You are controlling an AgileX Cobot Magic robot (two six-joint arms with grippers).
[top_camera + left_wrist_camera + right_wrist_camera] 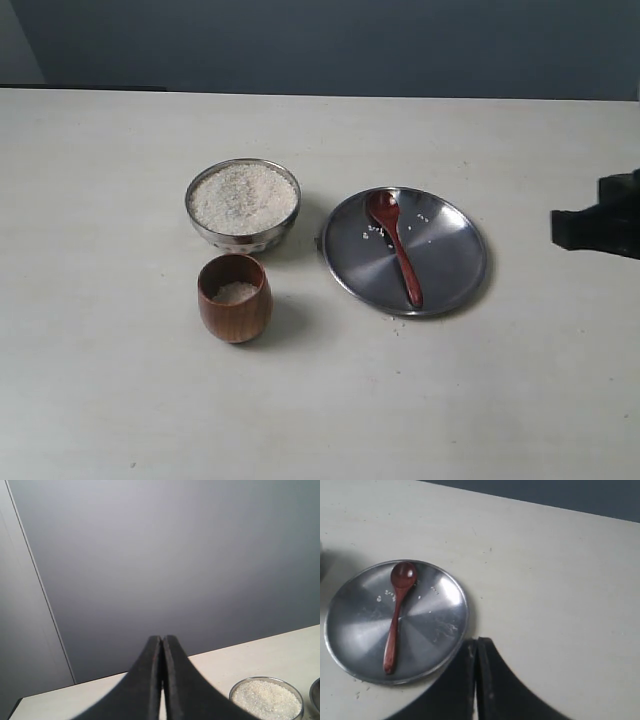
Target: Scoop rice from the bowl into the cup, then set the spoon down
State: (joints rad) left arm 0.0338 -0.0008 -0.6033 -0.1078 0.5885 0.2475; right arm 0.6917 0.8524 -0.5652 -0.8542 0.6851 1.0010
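Spoon [396, 245] on plate [452, 252], right of bowl [242, 240]; cup [235, 318] before bowl, seemingly holding rice [236, 292].

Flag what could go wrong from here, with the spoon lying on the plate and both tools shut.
The spoon lies flat on the shiny plate, so the right tool could slip off its slim handle or push the plate. The rice fills the bowl nearly to the rim and the cup is narrow, so scooping or pouring could spill; stray grains already dot the plate.
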